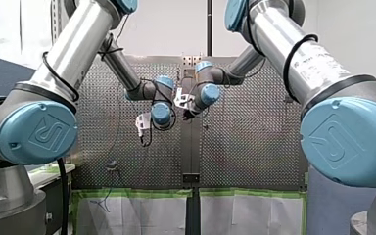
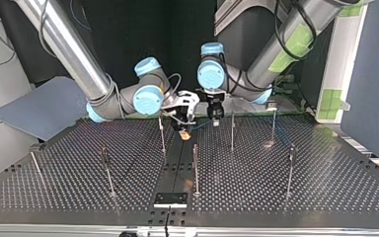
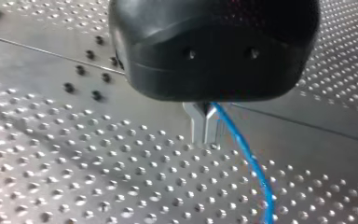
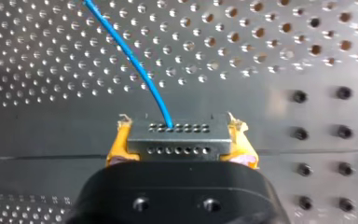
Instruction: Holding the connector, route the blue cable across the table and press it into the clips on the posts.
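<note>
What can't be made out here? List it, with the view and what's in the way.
- The clips on the posts: top view, too small.
- The blue cable's far end: cut off by the left wrist view's edge.
- The connector's sides: right wrist view, covered by the yellow pads of my right gripper.
- Whether the shut fingers of my left gripper pinch the cable: left wrist view, the gripper's body covers that spot.

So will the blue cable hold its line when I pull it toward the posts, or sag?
Probably floppy: the cable is thin and bows in a curve from the connector. Likely light, so it should trail easily from the right gripper. It may slide through the left gripper, whose fingers are smooth metal.
</note>
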Motion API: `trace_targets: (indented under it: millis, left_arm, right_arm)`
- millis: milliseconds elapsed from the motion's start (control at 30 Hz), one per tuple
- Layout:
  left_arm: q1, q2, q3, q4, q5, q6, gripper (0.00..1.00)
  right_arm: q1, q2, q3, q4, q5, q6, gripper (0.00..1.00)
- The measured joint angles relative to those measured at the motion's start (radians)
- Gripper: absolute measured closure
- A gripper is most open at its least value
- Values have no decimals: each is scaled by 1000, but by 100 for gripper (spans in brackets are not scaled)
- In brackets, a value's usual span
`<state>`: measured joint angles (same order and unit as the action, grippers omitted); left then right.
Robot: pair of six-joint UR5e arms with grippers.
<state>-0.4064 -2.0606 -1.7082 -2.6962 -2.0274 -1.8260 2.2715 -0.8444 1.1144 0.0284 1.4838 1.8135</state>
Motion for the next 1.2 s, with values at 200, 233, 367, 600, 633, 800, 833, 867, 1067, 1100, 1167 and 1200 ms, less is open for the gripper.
trace_targets:
  millis: [200, 233, 367, 600, 633, 800, 833, 867, 1067, 1100, 1167, 1200]
  left_arm:
    - [-4, 48, -2, -46, 10, 11, 100]
    - [-5, 57, -2, -54, 11, 12, 100]
    - [-5, 87, -10, -67, 10, 12, 100]
    - [-4, 146, -15, -89, 9, 14, 100]
    - [-5, 156, -15, -94, 9, 15, 100]
    - [-6, 195, -16, -100, 12, 16, 100]
    - [-5, 205, -16, -100, 12, 16, 100]
    - [-4, 212, -16, -99, 12, 17, 100]
    - [-1, 265, -16, -95, 12, 22, 100]
    - [-2, 274, -16, -95, 12, 23, 100]
    - [-4, 294, -16, -97, 11, 24, 100]
    - [-5, 302, -16, -97, 11, 24, 100]
  right_arm:
    - [0, -48, 47, 1, -1, -1, 100]
    - [1, -58, 56, 1, -1, -1, 100]
    - [1, -90, 88, 2, -2, -2, 100]
    - [2, -147, 121, 2, -2, -10, 100]
    - [4, -156, 122, 3, -2, -12, 100]
    - [5, -195, 125, 3, -2, -15, 100]
    - [5, -205, 125, 3, -2, -15, 100]
    - [5, -213, 125, 3, -2, -15, 100]
    - [5, -268, 125, 2, -2, -15, 100]
    - [5, -276, 125, 3, -2, -15, 100]
    - [6, -295, 125, 3, -2, -16, 100]
    - [6, -303, 125, 4, -2, -17, 100]
